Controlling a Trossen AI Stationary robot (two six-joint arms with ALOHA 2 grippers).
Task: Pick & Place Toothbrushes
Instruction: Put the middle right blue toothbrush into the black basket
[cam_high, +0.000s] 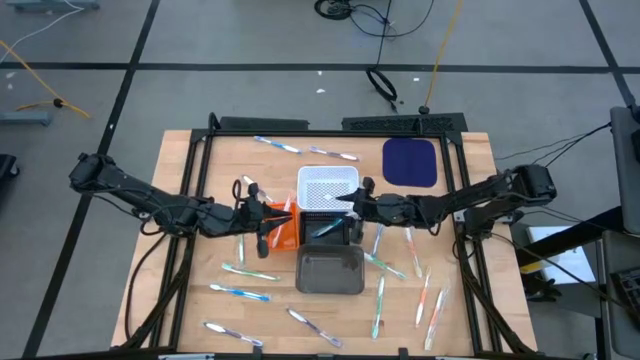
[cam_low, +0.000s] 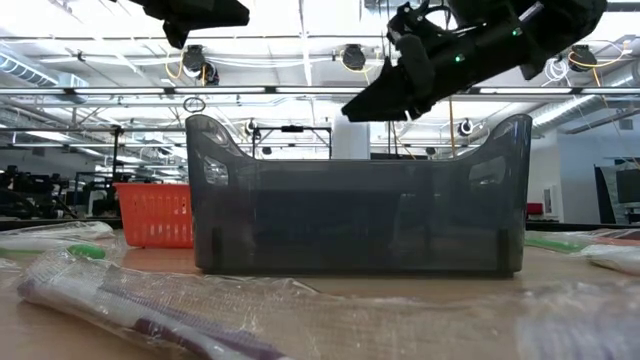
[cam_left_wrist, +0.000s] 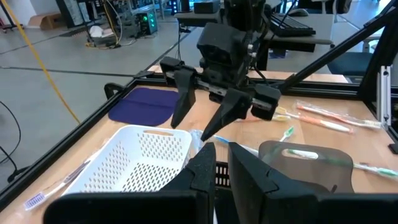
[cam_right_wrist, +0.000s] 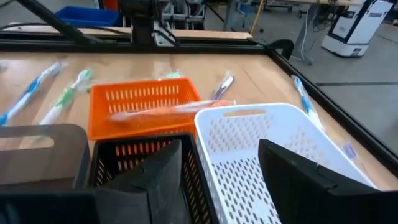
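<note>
Four containers stand mid-table: a white basket (cam_high: 328, 187), an orange basket (cam_high: 283, 230), a black basket (cam_high: 330, 230) and a grey tray (cam_high: 331, 271). Wrapped toothbrushes lie scattered on the wood, such as one (cam_high: 250, 271) at the near left and one (cam_high: 380, 305) at the near right. One orange toothbrush (cam_right_wrist: 168, 111) lies across the orange basket's rim. My left gripper (cam_left_wrist: 222, 155) hovers over the baskets, its fingers almost together. A pale blue toothbrush end (cam_left_wrist: 197, 138) shows just past its tips. My right gripper (cam_right_wrist: 217, 168) faces it over the white basket (cam_right_wrist: 280, 143), open and empty. My left gripper holds nothing between its two fingers. The pale blue toothbrush lies beyond the fingertips, and the fingers do not touch it. The fingers point level toward the table's right side, above the orange basket.
A dark blue mat (cam_high: 410, 162) lies at the far right. More toothbrushes lie at the far edge (cam_high: 278, 146), near the front edge (cam_high: 232, 333) and on the right (cam_high: 435, 318). A black frame rail (cam_high: 330, 125) runs round the table.
</note>
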